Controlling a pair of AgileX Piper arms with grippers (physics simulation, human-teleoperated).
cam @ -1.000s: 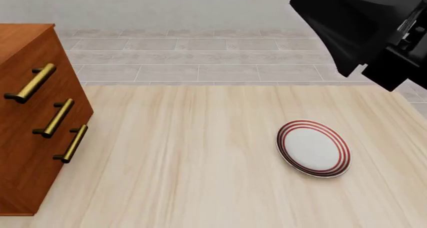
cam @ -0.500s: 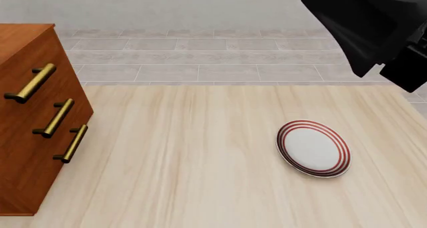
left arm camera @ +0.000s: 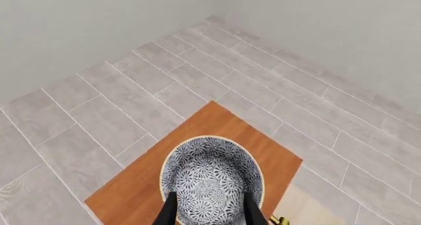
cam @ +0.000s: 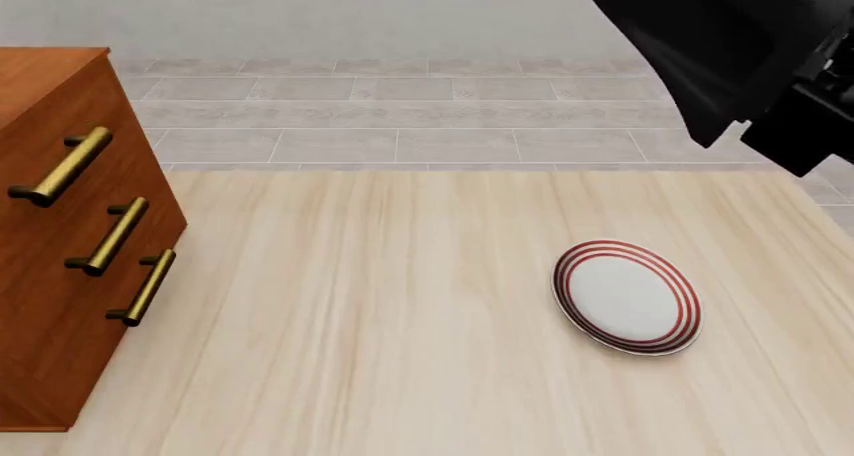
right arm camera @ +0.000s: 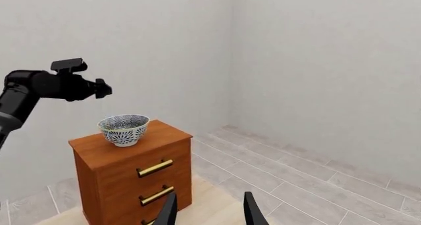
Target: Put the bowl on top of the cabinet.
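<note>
The blue-and-white floral bowl (right arm camera: 123, 129) stands upright on top of the reddish-brown cabinet (right arm camera: 135, 173), with nothing touching it. The left wrist view looks down into the bowl (left arm camera: 212, 178) on the cabinet top (left arm camera: 131, 195). My left gripper (left arm camera: 210, 212) is open, its fingers (left arm camera: 169, 211) framing the bowl from above. From the right wrist view the left arm (right arm camera: 46, 84) hovers above and to one side of the bowl, apart from it. My right gripper (right arm camera: 210, 210) is open and holds nothing. The front view shows only the cabinet (cam: 67, 246) front; the bowl is out of that view.
A flat white plate with red rings (cam: 626, 296) lies on the light wooden table (cam: 387, 316) at the right. The black body of the right arm (cam: 734, 56) fills the front view's upper right corner. Grey tiled floor (cam: 400, 116) and walls lie beyond.
The right arm's black body shifted slightly rightward, then back a little left at the upper right of the front view. The plate and cabinet stayed put.
</note>
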